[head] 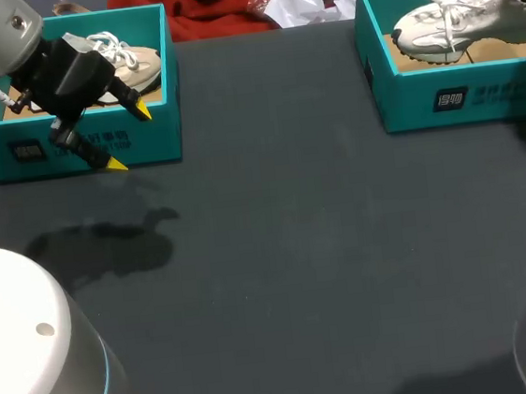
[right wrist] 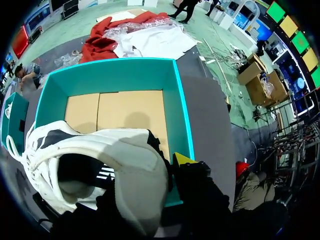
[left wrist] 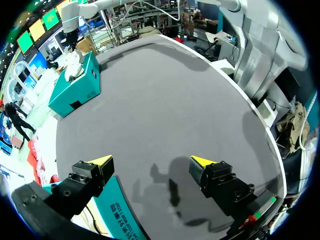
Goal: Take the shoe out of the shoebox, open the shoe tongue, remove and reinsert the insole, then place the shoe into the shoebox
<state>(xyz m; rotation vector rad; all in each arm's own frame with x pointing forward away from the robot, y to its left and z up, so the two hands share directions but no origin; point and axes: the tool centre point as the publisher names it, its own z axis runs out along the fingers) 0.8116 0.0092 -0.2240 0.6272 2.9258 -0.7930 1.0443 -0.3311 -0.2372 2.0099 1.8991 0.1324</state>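
So the whole move comes down to the white sneaker (head: 451, 19) and the right gripper (right wrist: 145, 170). The sneaker is held over the right shoebox (head: 451, 102), lengthways along the box. Its toe points toward the middle of the table (head: 325, 247) and its heel points out to the side my right arm comes in from. The heel end looks tipped up over the box rim.

In the right wrist view the heel collar is right in the gripper, and one yellow fingertip (right wrist: 182, 159) is pressed against the outside of it. The other finger is hidden behind the shoe, so I'm guessing a bit, but I'd call it clamped on the heel. Next step looks like lowering the shoe onto the cardboard floor and letting go.

The left gripper (head: 129, 136) is spread wide and holding nothing. It hangs over the front wall of the left shoebox (head: 79, 146), which has a beige shoe (head: 131, 60) in it. That's well away from the sneaker, so the right arm is the one to use.

The head view barely shows the right arm, since it's cut off at the edge. I can't make out the tongue or insole either.
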